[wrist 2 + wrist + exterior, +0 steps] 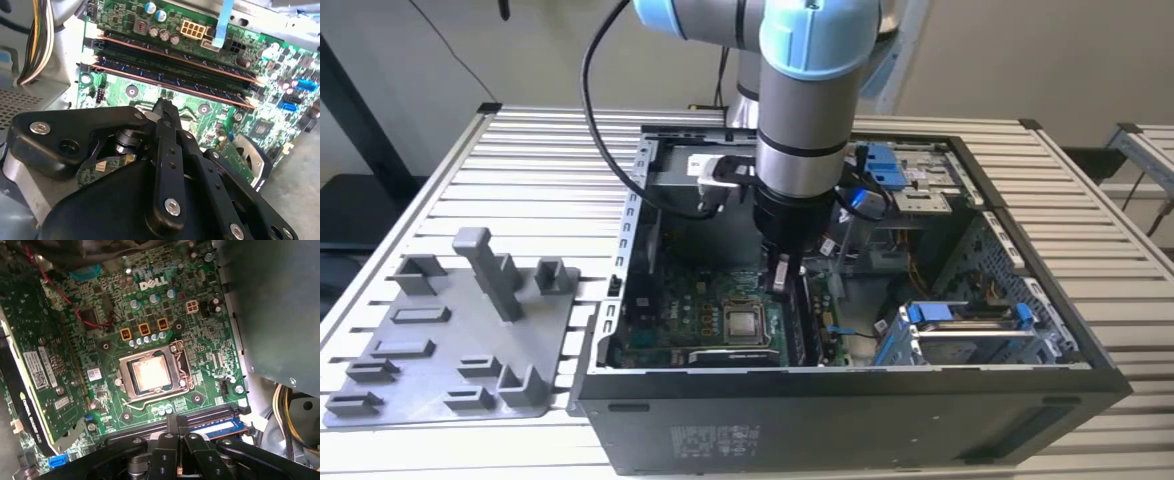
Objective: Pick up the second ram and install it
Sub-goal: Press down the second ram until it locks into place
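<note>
Pincer hangs inside the open computer case, just above the motherboard's memory slots; its jaws are shut on nothing.

— Can you see the gripper tips from outside?

— Yes. In the exterior view they show below the arm, and its top is cut off by the edge.

— Are the fingers closed?

— Yes, though in the second wrist view the gripper's black body hides the tips.

— And the ram sticks?

— Their far ends blur there. In the first wrist view the gripper covers most of the slots.
</note>
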You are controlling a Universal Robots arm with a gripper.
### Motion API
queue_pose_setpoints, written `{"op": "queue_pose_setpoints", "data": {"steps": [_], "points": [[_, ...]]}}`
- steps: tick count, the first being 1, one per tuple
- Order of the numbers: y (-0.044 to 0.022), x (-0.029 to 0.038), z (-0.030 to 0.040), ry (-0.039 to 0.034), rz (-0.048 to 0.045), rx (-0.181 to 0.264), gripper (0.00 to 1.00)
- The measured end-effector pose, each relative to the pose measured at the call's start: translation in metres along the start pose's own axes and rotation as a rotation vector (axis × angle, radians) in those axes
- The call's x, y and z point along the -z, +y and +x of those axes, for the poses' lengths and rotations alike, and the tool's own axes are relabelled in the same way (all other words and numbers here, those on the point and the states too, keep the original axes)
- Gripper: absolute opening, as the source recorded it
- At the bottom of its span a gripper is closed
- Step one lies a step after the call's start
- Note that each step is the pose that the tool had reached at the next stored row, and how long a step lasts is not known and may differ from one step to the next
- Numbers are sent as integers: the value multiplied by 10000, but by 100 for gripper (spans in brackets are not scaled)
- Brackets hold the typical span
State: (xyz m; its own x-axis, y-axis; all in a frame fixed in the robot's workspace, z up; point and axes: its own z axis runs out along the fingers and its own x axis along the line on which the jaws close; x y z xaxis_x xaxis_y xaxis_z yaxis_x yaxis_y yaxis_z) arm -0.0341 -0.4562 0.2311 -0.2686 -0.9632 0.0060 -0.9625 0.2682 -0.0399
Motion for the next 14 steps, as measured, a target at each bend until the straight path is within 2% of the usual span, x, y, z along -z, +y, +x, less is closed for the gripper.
{"op": "queue_pose_setpoints", "data": {"steps": [6,14], "points": [[-38,-11,-11,-30,5,709,11],[-132,-34,-36,-54,8,1348,11]]}}
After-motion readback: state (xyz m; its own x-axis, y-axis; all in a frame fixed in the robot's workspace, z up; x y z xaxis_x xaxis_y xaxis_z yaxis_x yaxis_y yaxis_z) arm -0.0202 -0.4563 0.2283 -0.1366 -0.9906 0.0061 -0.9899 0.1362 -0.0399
